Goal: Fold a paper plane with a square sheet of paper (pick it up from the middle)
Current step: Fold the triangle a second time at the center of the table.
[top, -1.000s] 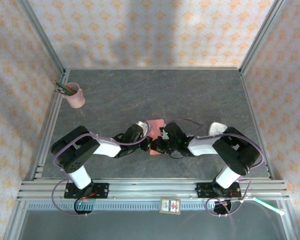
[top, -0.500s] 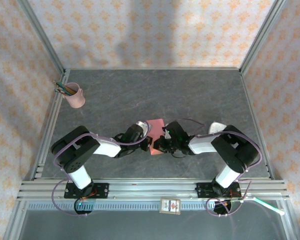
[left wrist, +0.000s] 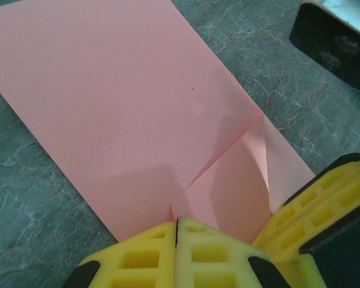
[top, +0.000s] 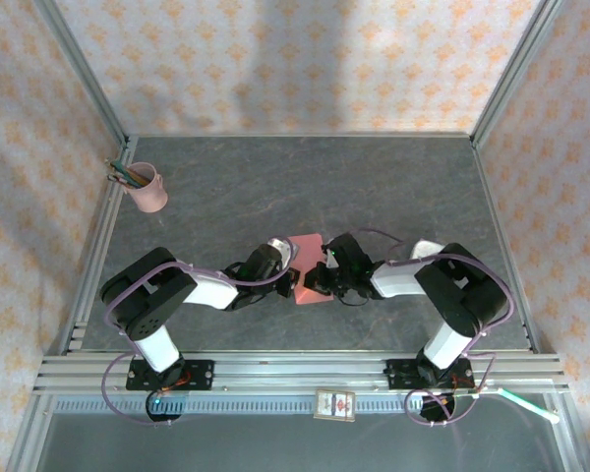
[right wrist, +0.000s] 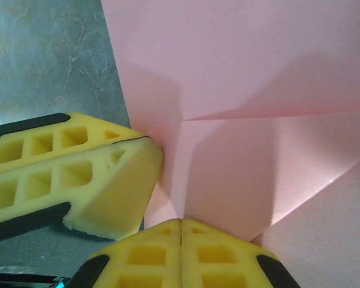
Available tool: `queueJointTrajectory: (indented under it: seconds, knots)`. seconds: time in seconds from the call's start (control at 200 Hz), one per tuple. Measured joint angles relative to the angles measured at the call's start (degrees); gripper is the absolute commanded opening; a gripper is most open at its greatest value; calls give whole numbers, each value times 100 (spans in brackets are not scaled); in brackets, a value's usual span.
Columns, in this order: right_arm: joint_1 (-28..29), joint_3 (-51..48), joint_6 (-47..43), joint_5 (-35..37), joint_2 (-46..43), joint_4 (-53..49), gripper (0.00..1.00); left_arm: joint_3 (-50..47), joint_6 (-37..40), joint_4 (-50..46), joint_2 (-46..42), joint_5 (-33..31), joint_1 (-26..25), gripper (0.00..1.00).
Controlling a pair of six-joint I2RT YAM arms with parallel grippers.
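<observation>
While its yellow jaws sit nearly closed with paper between them, the left gripper (left wrist: pixel 176 227) rests its tips on the thin salmon-pink square sheet of paper (left wrist: pixel 120 102), part-folded near the middle of the grey table (top: pixel 275 187). From 3 o'clock the right gripper (right wrist: pixel 181 227), likewise nearly closed, touches the same folded flaps.

Dark grey stone-look table (top: pixel 393 187) w/ pink paper sheet (top: pixel 307 243) mid-front, pink pencil cup (top: pixel 147 189) far-left corner.
</observation>
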Motion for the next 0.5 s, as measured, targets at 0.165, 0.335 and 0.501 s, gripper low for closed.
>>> queueJointTrajectory:
  seconds: [0.165,0.335,0.501]
  knots:
    - [-28,55,-59,0,-15,-114,6,0,2,0,0,-2,0,0]
    - [-50,195,-98,7,-155,-332,6,0,2,0,0,-2,0,0]
    - [-120,286,-181,7,-120,-341,6,22,2,0,15,-2,0,0]
